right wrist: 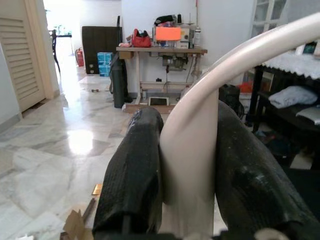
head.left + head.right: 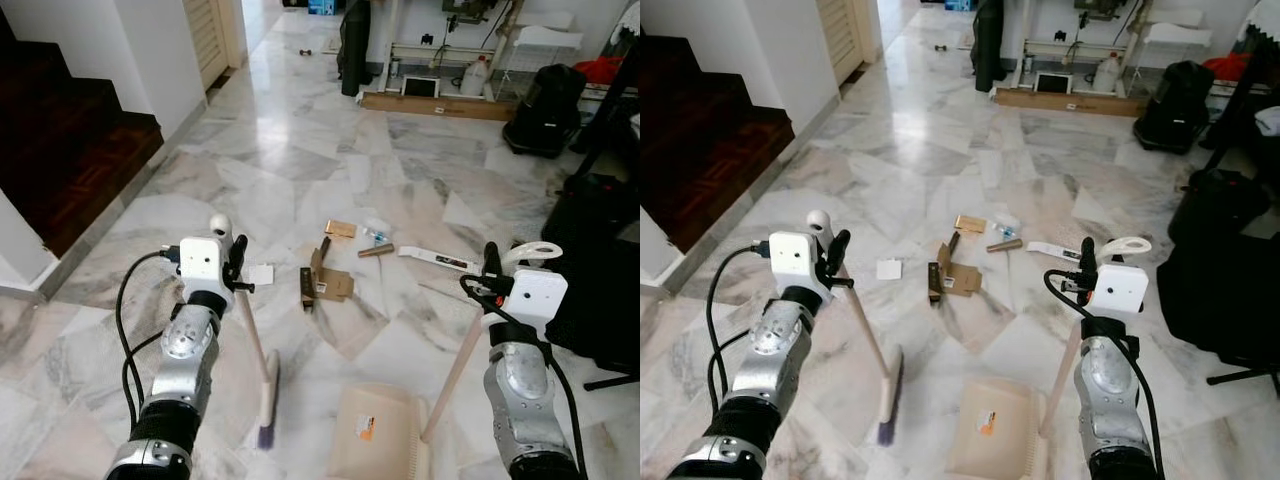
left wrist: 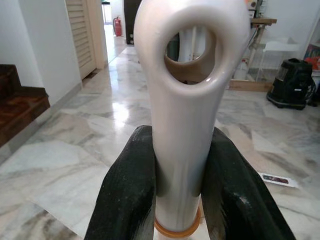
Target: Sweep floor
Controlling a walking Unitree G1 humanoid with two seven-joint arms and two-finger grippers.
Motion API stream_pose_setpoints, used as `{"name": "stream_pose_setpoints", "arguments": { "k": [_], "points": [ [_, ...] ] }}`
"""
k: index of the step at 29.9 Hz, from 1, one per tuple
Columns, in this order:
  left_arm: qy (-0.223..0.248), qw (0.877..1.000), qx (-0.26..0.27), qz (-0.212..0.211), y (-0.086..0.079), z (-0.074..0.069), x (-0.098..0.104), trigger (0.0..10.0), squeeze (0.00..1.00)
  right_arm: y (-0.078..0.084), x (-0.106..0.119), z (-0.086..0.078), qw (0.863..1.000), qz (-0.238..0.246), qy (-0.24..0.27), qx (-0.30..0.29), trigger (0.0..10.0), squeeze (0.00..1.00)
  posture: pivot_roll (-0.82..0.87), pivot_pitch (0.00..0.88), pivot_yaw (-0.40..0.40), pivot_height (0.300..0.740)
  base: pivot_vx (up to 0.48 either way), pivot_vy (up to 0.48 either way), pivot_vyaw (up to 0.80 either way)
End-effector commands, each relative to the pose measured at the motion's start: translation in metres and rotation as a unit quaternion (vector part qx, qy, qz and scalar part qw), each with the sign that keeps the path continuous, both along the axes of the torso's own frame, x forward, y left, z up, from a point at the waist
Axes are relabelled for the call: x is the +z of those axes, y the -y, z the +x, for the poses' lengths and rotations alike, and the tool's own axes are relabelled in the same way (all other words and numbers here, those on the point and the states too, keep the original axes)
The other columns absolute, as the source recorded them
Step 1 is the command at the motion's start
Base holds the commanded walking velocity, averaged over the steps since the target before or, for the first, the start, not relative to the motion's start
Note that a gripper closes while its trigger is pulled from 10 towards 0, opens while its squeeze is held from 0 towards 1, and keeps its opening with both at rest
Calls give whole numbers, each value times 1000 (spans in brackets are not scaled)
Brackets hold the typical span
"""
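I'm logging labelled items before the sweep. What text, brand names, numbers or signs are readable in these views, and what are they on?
No text can be read.
Dustpan: an orange sticker, print too small to read.
Flattened cardboard box: a pale label, blurred.
Flat white packet on the floor: dark print, illegible.
White paper slip: looks blank.
Orange panel on the far table: no characters can be made out.

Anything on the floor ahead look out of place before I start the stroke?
Yes: litter lies scattered on the marble floor ahead of the broom and dustpan: torn cardboard pieces, a white paper scrap and a flat white strip.
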State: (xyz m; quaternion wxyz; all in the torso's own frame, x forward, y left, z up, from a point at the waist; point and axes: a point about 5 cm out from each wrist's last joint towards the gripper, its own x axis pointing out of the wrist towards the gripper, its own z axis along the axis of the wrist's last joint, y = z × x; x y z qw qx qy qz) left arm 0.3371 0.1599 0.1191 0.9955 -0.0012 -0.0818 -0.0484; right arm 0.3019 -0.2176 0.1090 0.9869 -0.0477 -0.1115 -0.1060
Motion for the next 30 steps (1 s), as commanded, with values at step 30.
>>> {"name": "stream_pose_setpoints", "arguments": {
  "k": [30],
  "points": [
    [43, 999, -23, 9, 10, 9, 23, 10000, 0, 2, 15, 0, 999, 10, 30, -14, 10000, 0, 23, 44, 10, 740, 233, 0, 0]
  ]
}}
